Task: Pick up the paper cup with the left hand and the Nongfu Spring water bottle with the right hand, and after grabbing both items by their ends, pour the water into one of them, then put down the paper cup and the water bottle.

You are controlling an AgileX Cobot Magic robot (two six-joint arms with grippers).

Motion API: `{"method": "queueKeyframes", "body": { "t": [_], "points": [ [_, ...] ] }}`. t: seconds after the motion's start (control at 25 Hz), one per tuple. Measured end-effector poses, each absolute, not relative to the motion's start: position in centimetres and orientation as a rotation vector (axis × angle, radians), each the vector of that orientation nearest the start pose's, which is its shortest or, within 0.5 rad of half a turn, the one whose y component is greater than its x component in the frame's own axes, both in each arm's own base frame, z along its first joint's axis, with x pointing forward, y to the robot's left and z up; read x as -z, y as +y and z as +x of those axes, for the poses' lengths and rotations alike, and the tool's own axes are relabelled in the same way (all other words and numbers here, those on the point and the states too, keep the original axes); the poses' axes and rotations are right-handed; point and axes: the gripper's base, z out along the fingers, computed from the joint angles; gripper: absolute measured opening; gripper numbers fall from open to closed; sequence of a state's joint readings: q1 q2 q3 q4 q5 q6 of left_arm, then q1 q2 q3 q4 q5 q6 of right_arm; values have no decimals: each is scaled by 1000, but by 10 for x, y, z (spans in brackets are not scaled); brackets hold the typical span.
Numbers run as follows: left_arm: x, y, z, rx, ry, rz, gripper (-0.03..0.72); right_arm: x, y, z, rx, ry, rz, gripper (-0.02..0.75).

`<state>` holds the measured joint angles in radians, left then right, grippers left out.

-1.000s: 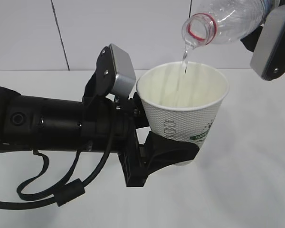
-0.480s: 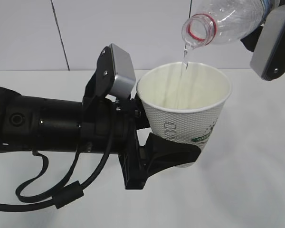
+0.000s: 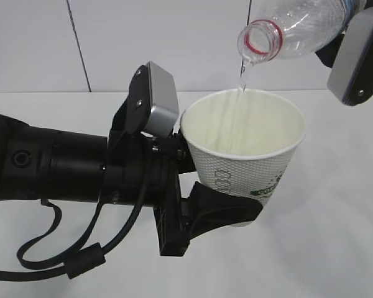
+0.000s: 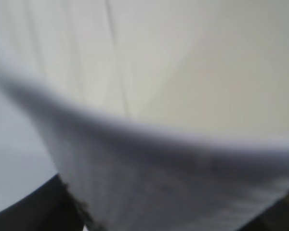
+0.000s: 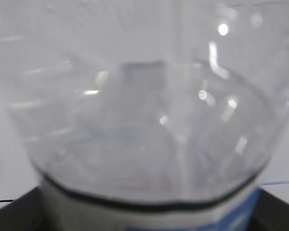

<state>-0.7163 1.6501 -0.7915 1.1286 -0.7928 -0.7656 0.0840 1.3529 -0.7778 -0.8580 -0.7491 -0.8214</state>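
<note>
1. The left tool is closed around the lower wall of the paper cup and holds it clear of the white counter.
2. The paper cup is upright with a slight tilt; its open mouth faces up, just below the bottle neck.
3. The right tool grips the body of the Nongfu Spring water bottle at the upper right of the exterior view.
4. The bottle lies tipped, red-ringed neck downward to the left.
5. A thin stream of water falls from the neck into the cup.
6. A loose black cable hangs below the left arm.
7. A white panelled wall stands behind the counter.
8. Both wrist views are blurred.
</note>
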Motion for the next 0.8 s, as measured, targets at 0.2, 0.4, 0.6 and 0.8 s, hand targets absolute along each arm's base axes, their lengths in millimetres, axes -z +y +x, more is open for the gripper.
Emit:
{"method": "queueKeyframes", "body": {
  "t": [0.2,0.4,0.6,0.8],
  "points": [
    [-218,-255,204,1007,1495,1289,513,-313,71,281,744,719,-1394,493],
    [-218,-255,204,1007,1495,1289,512,-314,71,281,742,714,-1392,493],
    [-218,-255,204,1007,1495,1289,512,-314,71,281,742,714,-1391,493],
    [-218,-255,204,1007,1495,1289,512,-314,71,281,743,711,-1389,493]
  ]
}}
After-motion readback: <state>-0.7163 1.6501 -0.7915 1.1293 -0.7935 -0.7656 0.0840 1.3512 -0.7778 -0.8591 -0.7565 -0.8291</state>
